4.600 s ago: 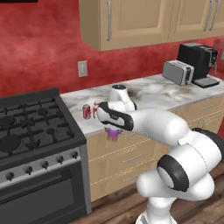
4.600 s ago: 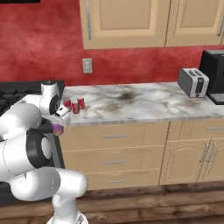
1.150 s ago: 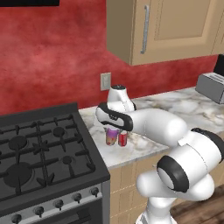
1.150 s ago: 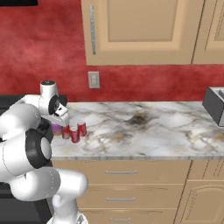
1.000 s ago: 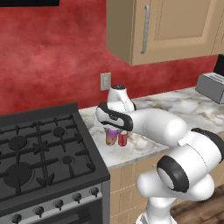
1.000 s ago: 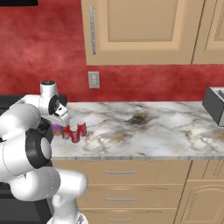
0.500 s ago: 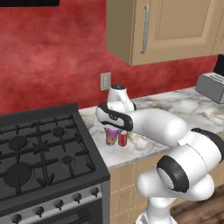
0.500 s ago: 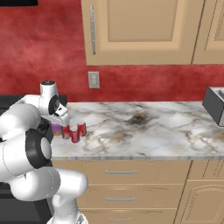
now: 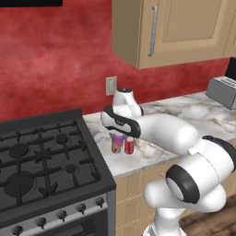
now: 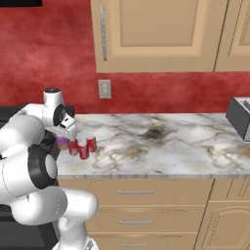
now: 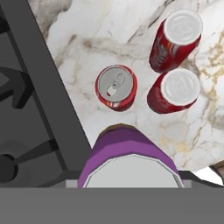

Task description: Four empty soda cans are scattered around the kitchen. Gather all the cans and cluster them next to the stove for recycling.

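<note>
My gripper (image 9: 118, 136) is shut on the purple soda can (image 9: 117, 144), held upright at the counter's left end, right beside the stove (image 9: 41, 161). The hand view looks down over the purple can's silver top (image 11: 131, 170), which hides the fingertips. Three red soda cans (image 11: 116, 87) (image 11: 176, 40) (image 11: 174, 91) stand upright in a tight group just beyond it on the marble. From the right base view the purple can (image 10: 62, 142) sits under my hand, left of the red cans (image 10: 83, 149). I cannot tell whether its base touches the counter.
The marble counter (image 10: 161, 146) runs to the right, with a toaster (image 10: 240, 117) at its far end. A wall outlet (image 9: 111, 85) is behind my hand and wooden cabinets (image 9: 170, 27) hang above. The stove's black edge (image 11: 39, 87) borders the cans.
Since the oldest frames the base has driven closer, and the held purple can has come from the counter's front edge to beside the red cans. My hand and the held can rose slightly in the last second.
</note>
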Motion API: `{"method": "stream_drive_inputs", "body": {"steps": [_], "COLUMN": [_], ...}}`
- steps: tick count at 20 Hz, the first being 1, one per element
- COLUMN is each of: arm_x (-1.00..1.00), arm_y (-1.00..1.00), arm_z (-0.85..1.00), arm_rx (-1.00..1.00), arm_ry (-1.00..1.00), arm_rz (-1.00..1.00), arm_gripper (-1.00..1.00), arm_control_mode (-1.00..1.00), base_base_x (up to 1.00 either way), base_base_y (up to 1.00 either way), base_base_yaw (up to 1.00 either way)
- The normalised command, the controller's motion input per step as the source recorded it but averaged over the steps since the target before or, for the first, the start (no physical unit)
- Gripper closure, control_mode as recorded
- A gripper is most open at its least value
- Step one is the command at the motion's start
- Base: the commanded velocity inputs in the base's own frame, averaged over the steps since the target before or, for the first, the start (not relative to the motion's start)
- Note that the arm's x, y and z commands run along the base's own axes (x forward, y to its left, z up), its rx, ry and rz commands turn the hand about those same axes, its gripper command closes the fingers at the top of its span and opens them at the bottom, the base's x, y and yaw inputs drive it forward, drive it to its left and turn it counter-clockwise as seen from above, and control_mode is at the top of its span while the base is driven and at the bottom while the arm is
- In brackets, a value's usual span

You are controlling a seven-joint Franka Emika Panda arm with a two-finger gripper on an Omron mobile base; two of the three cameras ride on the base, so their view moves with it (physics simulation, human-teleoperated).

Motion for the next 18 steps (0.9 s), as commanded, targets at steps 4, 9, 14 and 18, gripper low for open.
{"method": "stream_drive_inputs", "body": {"steps": [4,9,14,18], "arm_x": [0.00,0.00,0.07,0.23], "arm_y": [0.11,0.14,0.03,0.00], "arm_z": [0.28,0.27,0.16,0.10], "arm_rx": [-0.04,-0.05,-0.01,0.00], "arm_ry": [0.00,0.00,-0.03,-0.07], "arm_rz": [0.03,0.06,0.19,0.26], "arm_gripper": [1.00,1.00,1.00,1.00], "arm_control_mode": [-1.00,-1.00,-1.00,-1.00], "base_base_x": [0.00,0.00,0.00,0.00], "base_base_y": [0.00,0.00,0.00,0.00], "base_base_yaw": [0.00,0.00,0.00,0.00]}}
